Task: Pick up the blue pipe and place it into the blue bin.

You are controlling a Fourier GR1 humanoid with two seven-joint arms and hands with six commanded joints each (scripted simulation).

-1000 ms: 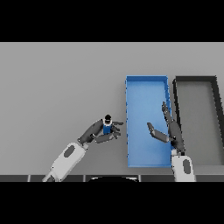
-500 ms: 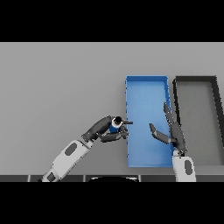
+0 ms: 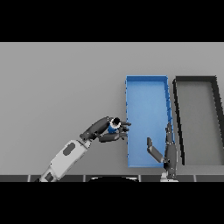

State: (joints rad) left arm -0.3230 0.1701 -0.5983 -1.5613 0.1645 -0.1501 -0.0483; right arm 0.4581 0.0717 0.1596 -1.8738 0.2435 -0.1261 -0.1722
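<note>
A flat, matte grey tabletop [image 3: 57,87] carries two shallow rectangular bins set side by side, their long sides running away from the robot: a blue bin [image 3: 147,80] with thin upright walls and a smooth floor of the same blue, and just to its right a black bin [image 3: 195,79] of like shape with dark walls and a grey floor. The left hand [image 3: 109,131], dark and glossy on the end of a white and grey arm that comes in from the lower left, has its fingers and thumb curled round the blue pipe [image 3: 113,127], a short, smooth cylinder of which only a small blue patch and a dark round end show between the fingers. That dark end faces up towards the camera, so the pipe's long axis appears to stand close to upright, though the fingers hide too much to be sure of its tilt. Pipe and hand sit just beside the blue bin's left wall, on the outside, with the fingertips [image 3: 126,124] reaching the wall's edge; whether the pipe is clear of the tabletop cannot be told. The right hand [image 3: 165,149] shows over the near right corner of the blue bin, fingers straight and spread, thumb out to the left, holding nothing
</note>
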